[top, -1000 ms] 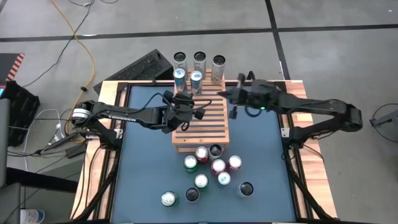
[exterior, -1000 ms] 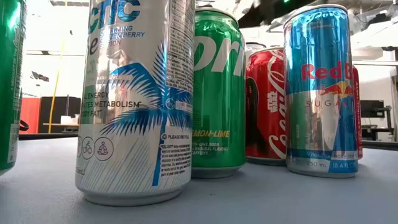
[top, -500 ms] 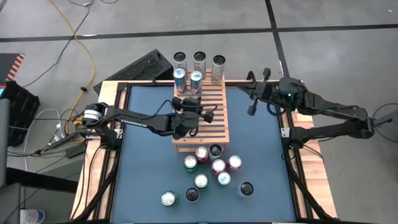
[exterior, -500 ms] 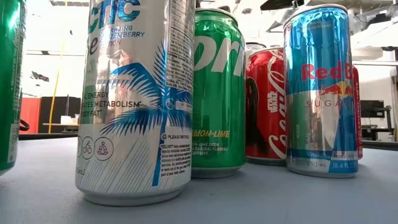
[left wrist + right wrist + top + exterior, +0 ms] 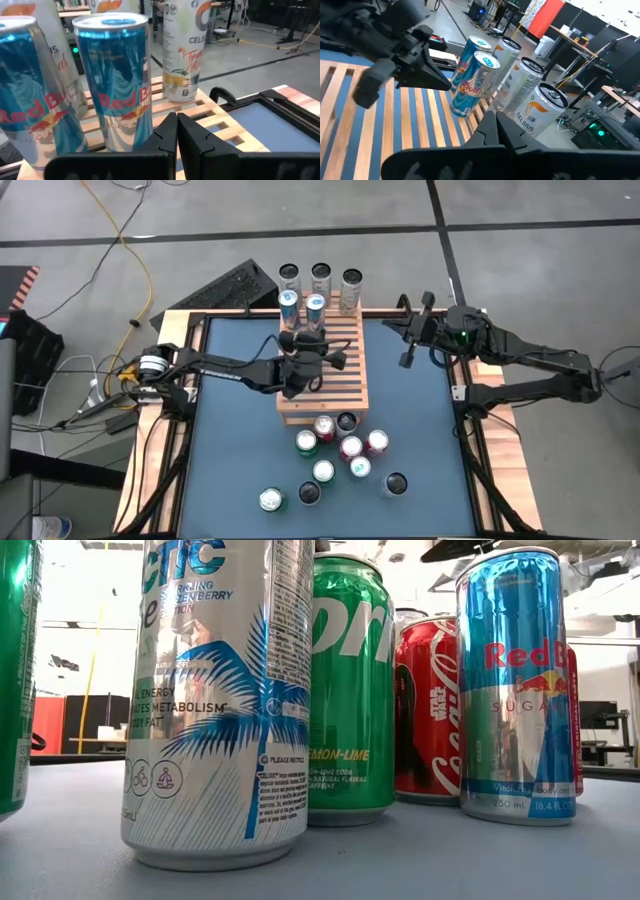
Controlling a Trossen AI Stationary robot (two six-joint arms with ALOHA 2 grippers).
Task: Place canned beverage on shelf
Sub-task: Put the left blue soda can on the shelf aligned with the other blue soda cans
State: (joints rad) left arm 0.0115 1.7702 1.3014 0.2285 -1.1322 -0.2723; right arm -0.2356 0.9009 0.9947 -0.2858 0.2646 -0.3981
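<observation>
Silver, green, red and black loose cans (image 5: 340, 448) cluster on the blue table (image 5: 230, 470) just before the shelf (image 5: 345, 380). Above its slats the left gripper (image 5: 300, 343) hovers clenched and empty, near two blue cans (image 5: 301, 307) standing at the far edge. Beyond, three pale cans (image 5: 320, 278) line the table's rim, while the right gripper (image 5: 408, 345), clenched too, hangs off to the shelf's right.

Left claw (image 5: 176, 131) fingertips pressed together, nothing between them, hovered over the slatted wooden shelf (image 5: 200, 112). Two blue Red Bull cans stood upright on the slats: one (image 5: 119, 80) just ahead of the fingertips, the other (image 5: 35, 95) beside it at the frame edge. White Celsius can (image 5: 182, 47) upright farther back. Blue bench (image 5: 265, 122) surface beyond the shelf edge.
</observation>
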